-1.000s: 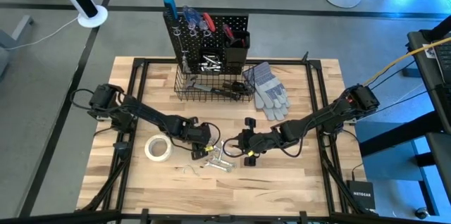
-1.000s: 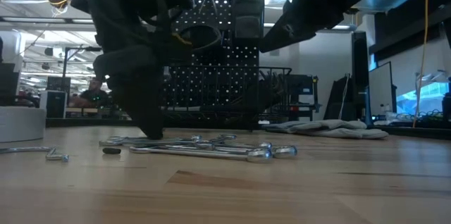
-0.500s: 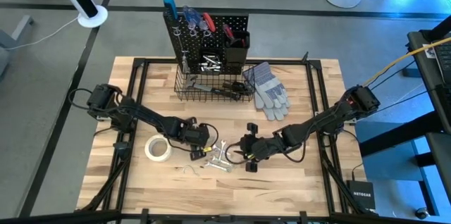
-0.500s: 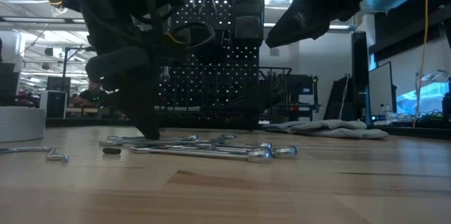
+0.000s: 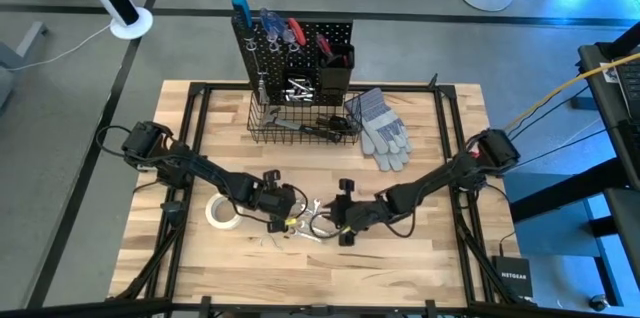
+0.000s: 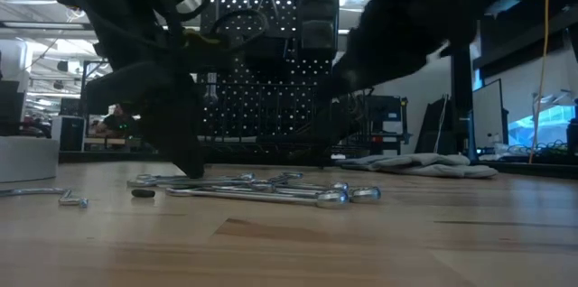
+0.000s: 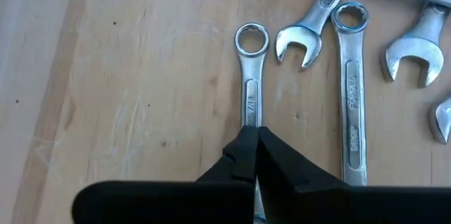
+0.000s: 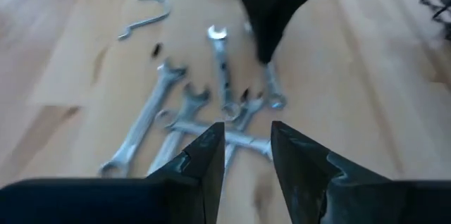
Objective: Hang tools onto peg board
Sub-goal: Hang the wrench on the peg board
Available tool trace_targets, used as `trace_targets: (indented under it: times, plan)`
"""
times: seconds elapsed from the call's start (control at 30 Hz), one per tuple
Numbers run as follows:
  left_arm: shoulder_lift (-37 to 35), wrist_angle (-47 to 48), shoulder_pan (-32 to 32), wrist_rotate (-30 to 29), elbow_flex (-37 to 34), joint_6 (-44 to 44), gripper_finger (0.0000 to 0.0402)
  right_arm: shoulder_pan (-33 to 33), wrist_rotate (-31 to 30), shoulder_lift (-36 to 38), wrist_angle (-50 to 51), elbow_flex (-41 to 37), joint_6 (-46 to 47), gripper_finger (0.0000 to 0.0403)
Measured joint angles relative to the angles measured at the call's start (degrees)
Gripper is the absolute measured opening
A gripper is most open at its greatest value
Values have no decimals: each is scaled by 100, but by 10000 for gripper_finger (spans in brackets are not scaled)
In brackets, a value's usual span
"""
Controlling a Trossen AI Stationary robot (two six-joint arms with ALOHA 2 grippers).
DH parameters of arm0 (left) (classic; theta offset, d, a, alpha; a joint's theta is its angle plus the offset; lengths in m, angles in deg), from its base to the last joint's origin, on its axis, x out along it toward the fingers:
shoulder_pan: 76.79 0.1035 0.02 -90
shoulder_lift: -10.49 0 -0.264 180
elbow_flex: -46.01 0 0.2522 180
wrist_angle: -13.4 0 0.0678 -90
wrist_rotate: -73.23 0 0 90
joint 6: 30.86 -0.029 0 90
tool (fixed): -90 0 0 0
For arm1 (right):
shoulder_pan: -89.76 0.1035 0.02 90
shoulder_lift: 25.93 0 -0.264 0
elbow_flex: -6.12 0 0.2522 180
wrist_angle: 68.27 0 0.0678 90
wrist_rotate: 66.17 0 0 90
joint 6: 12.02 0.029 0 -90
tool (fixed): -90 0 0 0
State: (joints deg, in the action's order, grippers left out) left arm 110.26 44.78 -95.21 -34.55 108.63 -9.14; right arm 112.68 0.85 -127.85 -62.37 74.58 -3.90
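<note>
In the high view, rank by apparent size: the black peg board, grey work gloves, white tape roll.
1. Upright black perforated peg board, seen foreshortened from above, so its rank is unsure.
2. Grey work gloves, close in apparent size.
3. White tape roll, clearly smallest.

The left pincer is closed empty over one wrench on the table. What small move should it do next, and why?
Probably opening, then a slow, straight move down. The left pincer is shut empty over the shaft of a small wrench that lies flat on the table, with other wrenches close beside it. Going straight down with open tips should bring them around the shaft without dragging the others. The right pincer hovers open near the same pile, so sideways motion seems riskier.
</note>
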Motion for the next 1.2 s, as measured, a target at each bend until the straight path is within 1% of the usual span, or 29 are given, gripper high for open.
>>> trace_targets:
  times: [0.1, 0.2, 0.4, 0.47, 0.63, 0.7, 0.8, 0.97, 1.07, 1.2]
  plan:
    - [-113, -16, -8, -44, -6, -80, 2, -204, 0, -134, -365, 0, -241, 122]
    - [-196, 25, -12, -118, -15, -82, 2, -401, 37, -223, -603, 2, -261, 122]
    - [-202, 27, -76, -188, -15, -71, 2, -591, 740, -229, -493, 2, -263, 122]
    - [-202, 23, -76, -193, -13, -72, 1, -580, 766, -229, -488, 1, -394, 122]
    - [-206, -4, -76, -202, -11, -65, 1, -584, 710, -229, -388, 2, -1116, 122]
    - [-206, -8, -76, -211, -4, -48, 1, -586, 705, -229, -426, 2, -1214, 125]
    - [-208, -14, -76, -219, -2, 67, 0, -619, 713, -229, -448, 2, -1248, 144]
    - [-217, -71, -75, -222, 0, 219, 5, -621, 707, -229, -437, 2, -1261, 196]
    - [-217, -69, -73, -226, 0, 249, 25, -621, 706, -229, -446, 2, -1261, 219]
    - [-217, -69, -73, -228, 0, 251, 66, -621, 722, -229, -458, 2, -1259, 231]
